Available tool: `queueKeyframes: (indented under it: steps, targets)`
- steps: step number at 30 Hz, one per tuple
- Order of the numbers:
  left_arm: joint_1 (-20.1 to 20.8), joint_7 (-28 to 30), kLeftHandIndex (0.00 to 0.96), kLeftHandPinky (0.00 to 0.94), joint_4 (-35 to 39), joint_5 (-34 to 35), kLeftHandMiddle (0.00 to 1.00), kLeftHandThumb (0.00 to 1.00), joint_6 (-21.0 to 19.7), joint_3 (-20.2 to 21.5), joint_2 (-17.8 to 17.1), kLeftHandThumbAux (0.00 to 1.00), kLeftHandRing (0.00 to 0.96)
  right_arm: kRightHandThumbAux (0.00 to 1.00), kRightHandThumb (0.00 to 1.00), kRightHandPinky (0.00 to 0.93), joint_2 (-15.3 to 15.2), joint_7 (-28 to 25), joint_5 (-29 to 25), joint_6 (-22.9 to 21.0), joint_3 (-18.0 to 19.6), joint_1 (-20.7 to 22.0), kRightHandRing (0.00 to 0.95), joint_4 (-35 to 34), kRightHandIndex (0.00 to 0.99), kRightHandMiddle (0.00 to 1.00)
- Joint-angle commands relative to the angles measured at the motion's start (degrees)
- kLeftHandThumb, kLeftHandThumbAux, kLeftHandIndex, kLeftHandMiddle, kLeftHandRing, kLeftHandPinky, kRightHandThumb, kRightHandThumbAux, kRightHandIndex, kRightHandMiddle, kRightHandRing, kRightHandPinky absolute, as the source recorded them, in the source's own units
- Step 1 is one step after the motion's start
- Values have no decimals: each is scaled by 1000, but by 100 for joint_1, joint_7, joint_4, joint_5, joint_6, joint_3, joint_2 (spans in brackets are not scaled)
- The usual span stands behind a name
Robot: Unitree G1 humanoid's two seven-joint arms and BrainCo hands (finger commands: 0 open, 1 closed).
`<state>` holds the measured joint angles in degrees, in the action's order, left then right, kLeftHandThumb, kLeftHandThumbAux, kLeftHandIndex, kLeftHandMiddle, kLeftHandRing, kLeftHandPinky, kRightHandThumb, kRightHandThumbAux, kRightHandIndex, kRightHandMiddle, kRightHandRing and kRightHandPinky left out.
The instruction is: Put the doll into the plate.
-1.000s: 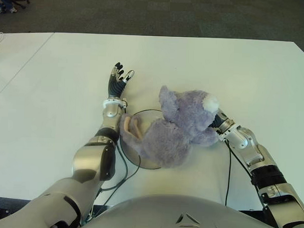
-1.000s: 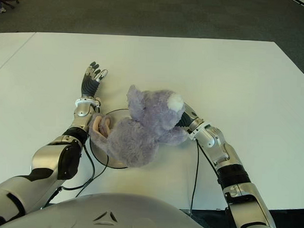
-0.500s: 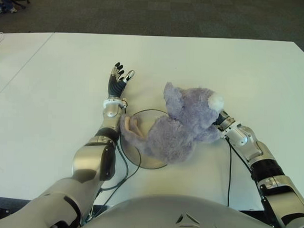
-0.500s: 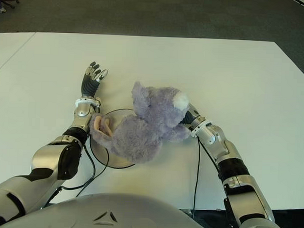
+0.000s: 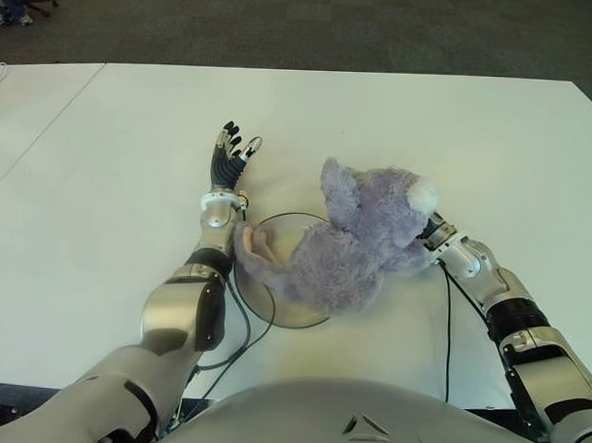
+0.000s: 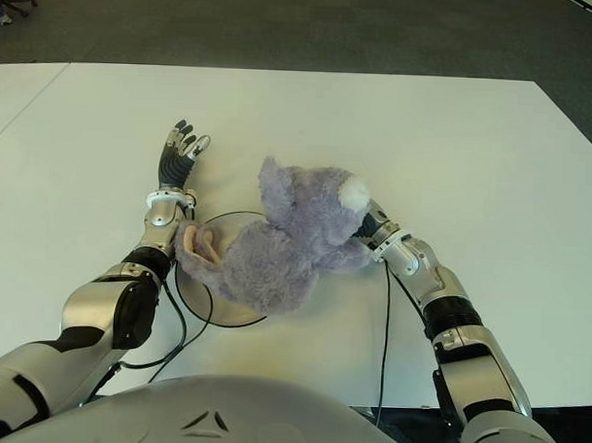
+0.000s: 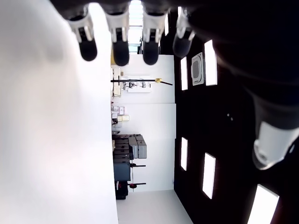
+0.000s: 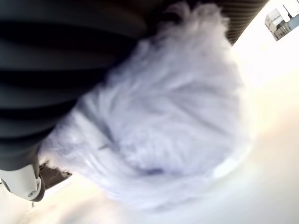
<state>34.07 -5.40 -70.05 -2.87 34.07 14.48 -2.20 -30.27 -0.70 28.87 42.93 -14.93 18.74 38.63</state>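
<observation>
White table point(image 5: 397, 128) fills most of the frame, dark carpeted floor point(image 5: 312, 28) along the top edge. Lower centre: a shallow round plate point(image 5: 273, 313) sits on the table, purple plush doll point(image 5: 358, 243) lying across it, ears and head over the plate, body and legs spilling off to the right. A black cable point(image 5: 446, 334) trails over the tabletop at lower right; a seam shows at far left.

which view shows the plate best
The right eye view: the plate's dark rim shows along its near-left arc, the purple plush doll covering the rest. The left eye view shows much the same. The left wrist view shows none of it, the right wrist view only fur.
</observation>
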Motion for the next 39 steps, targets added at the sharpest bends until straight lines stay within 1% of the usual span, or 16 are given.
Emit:
queueKeyframes:
  steps: [1, 4, 8, 13, 17, 20, 23, 25, 27, 30, 33, 34, 36, 38, 39]
  targets:
    - [-1035, -49, 36, 84, -769, -27, 100, 0, -876, -48, 400, 580, 98, 550, 230, 0, 53, 7, 159, -109, -168, 181, 0, 713, 0, 0]
    - [-1035, -36, 36, 97, -769, -22, 102, 0, -872, -44, 398, 580, 102, 539, 227, 0, 73, 74, 177, -75, -214, 270, 0, 912, 0, 0]
    - [-1041, -81, 39, 83, -770, -56, 107, 0, -878, -72, 390, 571, 103, 530, 239, 0, 105, 108, 141, -70, -243, 353, 0, 1026, 0, 0]
    - [-1036, -114, 49, 95, -775, -71, 114, 0, -898, -84, 392, 575, 110, 562, 303, 0, 141, 81, 36, -131, -215, 366, 0, 985, 0, 0]
    - [-1035, -94, 43, 87, -776, -52, 109, 0, -897, -64, 395, 576, 105, 591, 317, 0, 179, 40, -48, -208, -175, 360, 12, 991, 0, 0]
    - [-1044, -79, 40, 80, -774, -51, 106, 0, -877, -64, 395, 575, 101, 593, 313, 0, 194, 21, -98, -229, -171, 358, 1, 1003, 0, 0]
    - [-1051, -64, 38, 84, -773, -49, 102, 0, -868, -63, 393, 573, 97, 547, 248, 0, 193, 26, -111, -170, -189, 355, 0, 1011, 0, 0]
    - [-1051, -53, 38, 84, -773, -43, 102, 0, -874, -58, 389, 573, 97, 533, 225, 0, 198, 63, -93, -104, -210, 350, 0, 1001, 0, 0]
    - [-1051, -43, 39, 83, -774, -39, 102, 0, -880, -54, 384, 570, 97, 512, 188, 0, 234, 201, -18, -17, -252, 298, 0, 935, 0, 0]
    - [-1052, -33, 35, 90, -774, -32, 103, 0, -873, -46, 375, 573, 99, 502, 154, 0, 461, 795, 420, 153, -449, -32, 0, 277, 0, 0]
    - [-1055, -32, 33, 89, -774, -36, 101, 0, -861, -47, 372, 579, 99, 514, 143, 0, 603, 1126, 714, 146, -567, -128, 0, -232, 0, 0]
    - [-1055, -25, 33, 89, -774, -38, 100, 0, -859, -48, 373, 580, 99, 515, 143, 0, 629, 1332, 859, 216, -608, -122, 0, -297, 0, 0]
    - [-1051, -12, 29, 75, -776, -41, 95, 0, -865, -50, 371, 584, 92, 553, 167, 0, 646, 1623, 1049, 324, -663, -93, 0, -301, 0, 0]
    - [-1051, -2, 28, 73, -776, -57, 94, 0, -857, -63, 362, 585, 91, 561, 173, 0, 659, 1772, 1136, 373, -711, -41, 0, -261, 0, 0]
    - [-1051, 0, 23, 62, -776, -68, 98, 0, -851, -72, 357, 574, 91, 580, 188, 0, 669, 1822, 1162, 387, -735, -8, 0, -233, 0, 0]
